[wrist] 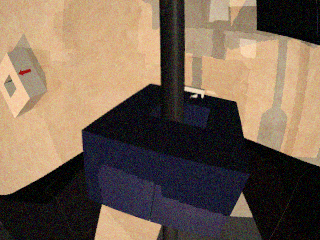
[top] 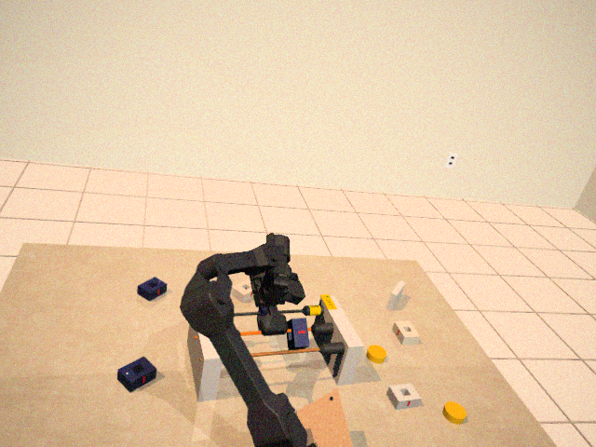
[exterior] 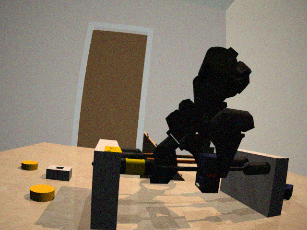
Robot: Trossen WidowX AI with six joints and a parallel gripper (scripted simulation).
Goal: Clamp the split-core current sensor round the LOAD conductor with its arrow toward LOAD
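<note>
The dark blue sensor [exterior: 207, 184] [wrist: 150, 145] sits around the black conductor [top: 292, 311] [exterior: 187, 168] [wrist: 172, 55], which passes through its opening. My gripper [top: 264, 310] [exterior: 210, 170] [wrist: 170, 147] is shut on the sensor, a finger on either side. The sensor's halves look together in the wrist view; whether the latch is engaged cannot be told. No red mark shows on its side in the exterior view, so its direction is unreadable. A yellow label [top: 329, 302] [exterior: 112, 149], its lettering too small to read, tops the end post near the conductor's yellow band [top: 314, 310] [exterior: 135, 166].
Two orange conductors run alongside; one carries another blue sensor [top: 299, 332]. The white end posts [top: 347, 331] [exterior: 105, 188] stand close. Loose blue blocks [top: 152, 289] [top: 137, 373], white blocks [top: 404, 396] [exterior: 59, 172] and yellow discs [top: 376, 354] [exterior: 41, 193] lie around. An orange panel [top: 327, 421] stands in front.
</note>
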